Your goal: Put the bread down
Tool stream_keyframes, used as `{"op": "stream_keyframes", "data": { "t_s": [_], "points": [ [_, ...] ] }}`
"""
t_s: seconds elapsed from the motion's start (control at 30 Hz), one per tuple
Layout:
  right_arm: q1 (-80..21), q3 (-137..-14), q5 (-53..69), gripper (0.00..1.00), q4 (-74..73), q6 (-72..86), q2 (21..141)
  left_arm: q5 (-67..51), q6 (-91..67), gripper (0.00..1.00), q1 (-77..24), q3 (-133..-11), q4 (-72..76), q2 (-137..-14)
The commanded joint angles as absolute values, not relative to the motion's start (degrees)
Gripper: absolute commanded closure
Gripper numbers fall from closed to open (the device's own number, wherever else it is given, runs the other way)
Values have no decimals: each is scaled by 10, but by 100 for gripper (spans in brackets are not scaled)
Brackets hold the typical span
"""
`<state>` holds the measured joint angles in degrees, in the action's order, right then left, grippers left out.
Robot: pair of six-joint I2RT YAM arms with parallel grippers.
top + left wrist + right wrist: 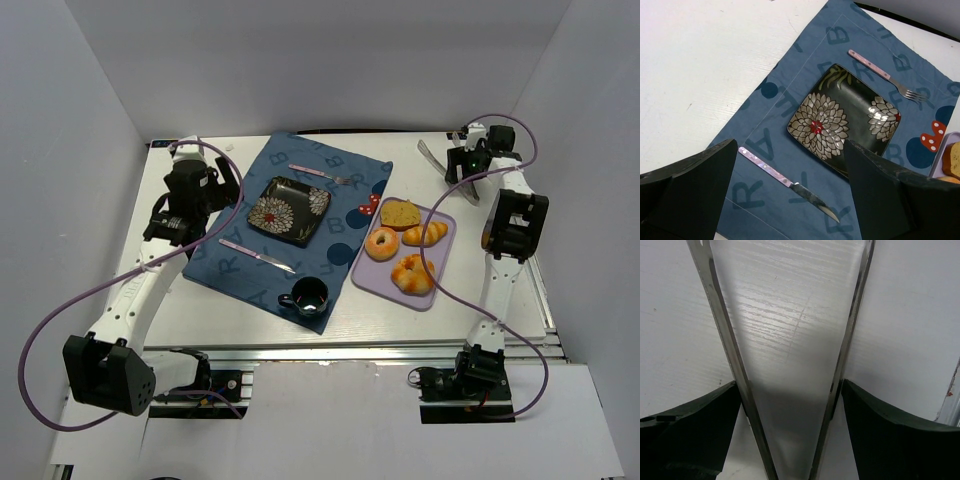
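Right gripper (789, 390) spread wide, straddling tongs (722, 330), no squeeze evident. Bread (413, 272) on tray (445, 250) lies near-left; right arm closer.

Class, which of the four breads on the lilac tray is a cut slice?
The yellow slice at the tray's far-left corner: flat cut faces, while the ring, croissant and twisted bun are whole.

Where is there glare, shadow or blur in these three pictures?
Left wrist view: small glare on the black plate, tool fingers blurred. Right wrist view: sheen on the table, shadow low between the tongs arms. Top view: evenly lit, sharp.
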<state>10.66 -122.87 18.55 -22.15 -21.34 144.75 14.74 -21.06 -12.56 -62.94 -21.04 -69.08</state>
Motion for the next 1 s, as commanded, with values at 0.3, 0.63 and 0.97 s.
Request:
{"op": "stream_keyframes", "data": {
  "t_s": [0.3, 0.63, 0.97],
  "points": [
    [83, -1233, 140, 63, -207, -139, 1344, 150, -198, 2, -128, -641, -213, -665],
    [83, -1104, 187, 61, -408, 25, 1025, 104, -174, 2, -128, -642, -176, -624],
    [83, -864, 230, 56, -546, 119, 802, 79, -137, 2, -128, -624, -194, -567]
  ]
}}
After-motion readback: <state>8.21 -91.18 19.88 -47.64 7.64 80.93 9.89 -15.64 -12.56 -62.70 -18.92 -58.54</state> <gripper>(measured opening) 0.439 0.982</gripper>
